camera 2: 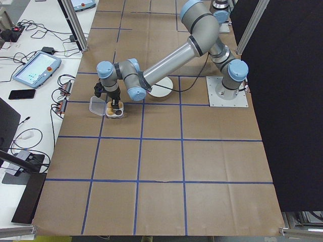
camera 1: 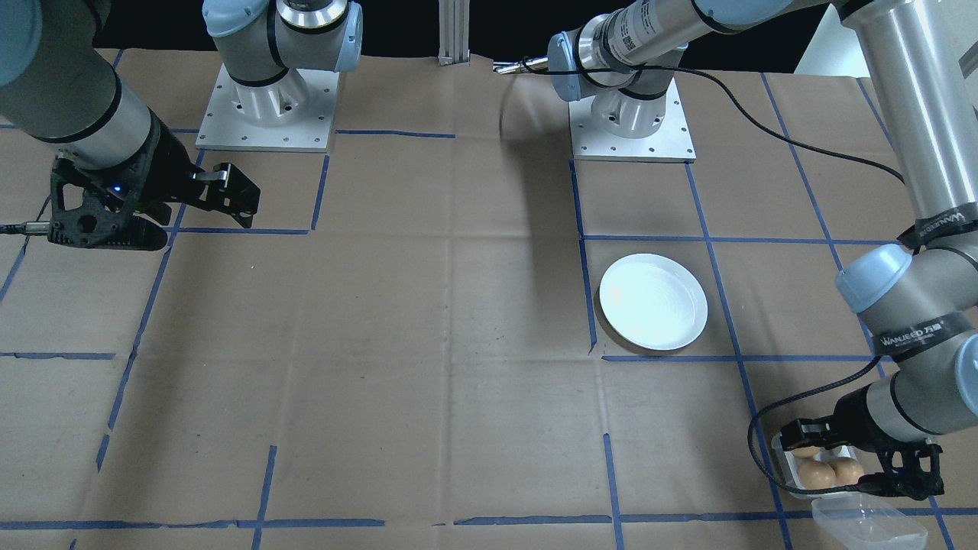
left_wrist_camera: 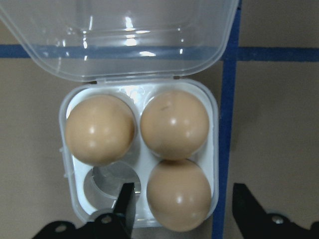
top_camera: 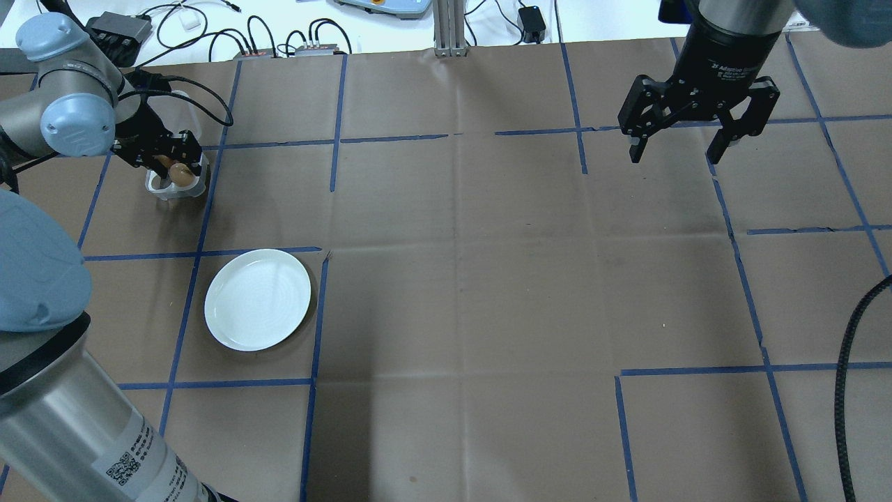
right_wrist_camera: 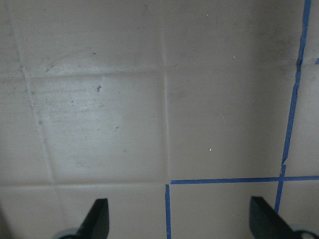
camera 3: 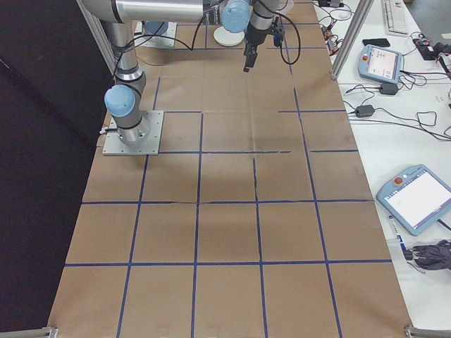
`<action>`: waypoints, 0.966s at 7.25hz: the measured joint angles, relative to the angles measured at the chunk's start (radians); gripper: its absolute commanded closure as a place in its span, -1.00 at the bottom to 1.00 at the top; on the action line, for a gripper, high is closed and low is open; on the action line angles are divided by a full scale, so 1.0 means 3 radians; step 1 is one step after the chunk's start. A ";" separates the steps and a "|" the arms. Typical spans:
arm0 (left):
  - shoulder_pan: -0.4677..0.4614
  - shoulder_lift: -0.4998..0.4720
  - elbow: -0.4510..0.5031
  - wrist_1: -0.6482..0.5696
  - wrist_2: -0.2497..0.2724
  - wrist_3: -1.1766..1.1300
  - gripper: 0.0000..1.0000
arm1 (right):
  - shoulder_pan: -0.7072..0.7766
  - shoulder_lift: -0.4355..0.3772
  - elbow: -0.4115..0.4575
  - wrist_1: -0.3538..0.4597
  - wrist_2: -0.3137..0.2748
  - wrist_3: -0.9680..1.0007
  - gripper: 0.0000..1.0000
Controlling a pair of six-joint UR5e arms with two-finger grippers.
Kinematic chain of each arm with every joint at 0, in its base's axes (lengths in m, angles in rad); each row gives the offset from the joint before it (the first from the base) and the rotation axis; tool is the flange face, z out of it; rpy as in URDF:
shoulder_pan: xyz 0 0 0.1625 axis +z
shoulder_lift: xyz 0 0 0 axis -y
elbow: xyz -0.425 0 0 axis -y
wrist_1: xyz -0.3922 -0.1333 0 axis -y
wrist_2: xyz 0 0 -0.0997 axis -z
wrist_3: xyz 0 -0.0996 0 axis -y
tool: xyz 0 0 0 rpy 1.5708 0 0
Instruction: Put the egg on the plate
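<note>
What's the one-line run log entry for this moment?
left gripper: open, straddling egg in tray | right gripper: open, idle | plate: empty

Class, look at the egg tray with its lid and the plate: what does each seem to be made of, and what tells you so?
Egg tray and its open lid: clear, thin plastic, it seems; the blue tape shows through the lid, and it carries sharp glints. Plate: plain white and glossy, with faint rings; probably glazed ceramic, though melamine cannot be ruled out.
</note>
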 measured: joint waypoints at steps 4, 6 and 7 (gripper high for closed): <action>0.0000 0.0027 -0.0006 0.0001 0.0008 0.0000 0.74 | 0.0000 0.0002 0.0000 0.0000 0.0000 0.0000 -1.00; -0.0003 0.0083 0.0005 -0.0026 0.0021 0.0000 0.82 | 0.0000 0.0004 0.0000 0.0000 0.0000 0.0000 -1.00; -0.0005 0.0179 0.0016 -0.0102 0.0038 0.0000 0.85 | 0.0000 0.0003 0.0000 0.0000 0.0000 0.0000 -1.00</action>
